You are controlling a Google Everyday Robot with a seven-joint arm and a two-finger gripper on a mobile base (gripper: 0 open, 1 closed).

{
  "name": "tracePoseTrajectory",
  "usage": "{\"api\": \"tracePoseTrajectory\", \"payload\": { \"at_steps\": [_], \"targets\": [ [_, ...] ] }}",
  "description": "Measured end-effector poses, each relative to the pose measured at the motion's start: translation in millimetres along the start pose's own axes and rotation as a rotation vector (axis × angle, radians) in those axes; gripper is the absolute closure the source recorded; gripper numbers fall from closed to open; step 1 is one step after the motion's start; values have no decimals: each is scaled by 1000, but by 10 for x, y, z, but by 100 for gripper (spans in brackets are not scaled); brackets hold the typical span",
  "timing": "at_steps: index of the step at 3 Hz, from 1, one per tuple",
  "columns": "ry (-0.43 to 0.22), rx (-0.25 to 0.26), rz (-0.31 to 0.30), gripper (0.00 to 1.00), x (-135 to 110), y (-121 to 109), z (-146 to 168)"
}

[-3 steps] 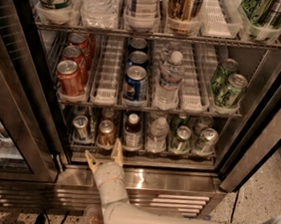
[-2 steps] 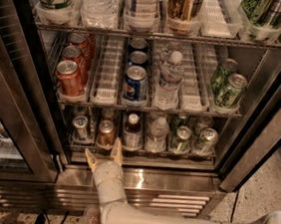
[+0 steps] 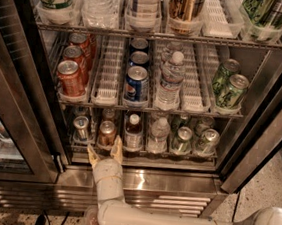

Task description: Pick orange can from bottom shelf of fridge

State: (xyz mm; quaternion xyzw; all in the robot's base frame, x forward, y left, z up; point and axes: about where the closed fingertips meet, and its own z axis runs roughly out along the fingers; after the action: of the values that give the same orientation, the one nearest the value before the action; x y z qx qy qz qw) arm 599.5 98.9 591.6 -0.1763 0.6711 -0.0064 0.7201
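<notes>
The orange can (image 3: 107, 132) is a small coppery can with a silver top. It stands at the front of the bottom shelf (image 3: 142, 151) of the fridge (image 3: 260, 122), second lane from the left. My gripper (image 3: 105, 151) is just below and in front of the can, at the shelf's front edge. Its two tan fingers (image 3: 117, 149) are spread apart and point up at the can. Nothing is between them. My white arm reaches up from the bottom of the view.
A silver-grey can (image 3: 81, 127) stands left of the orange can, a small brown bottle (image 3: 133, 131) right of it, then a water bottle (image 3: 159, 134) and green cans (image 3: 182, 139). The rack above holds red cans (image 3: 70, 77), blue cans (image 3: 136, 82) and green cans (image 3: 229, 88).
</notes>
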Motion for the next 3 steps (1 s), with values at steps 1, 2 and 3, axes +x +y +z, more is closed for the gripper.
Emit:
{"api": "tracePoseTrajectory", "payload": {
  "at_steps": [1, 2, 3],
  "targets": [
    [-11, 41, -8, 27, 10, -77, 64],
    [-16, 68, -12, 30, 30, -121, 123],
    [-14, 81, -7, 33, 54, -131, 171]
  ]
}}
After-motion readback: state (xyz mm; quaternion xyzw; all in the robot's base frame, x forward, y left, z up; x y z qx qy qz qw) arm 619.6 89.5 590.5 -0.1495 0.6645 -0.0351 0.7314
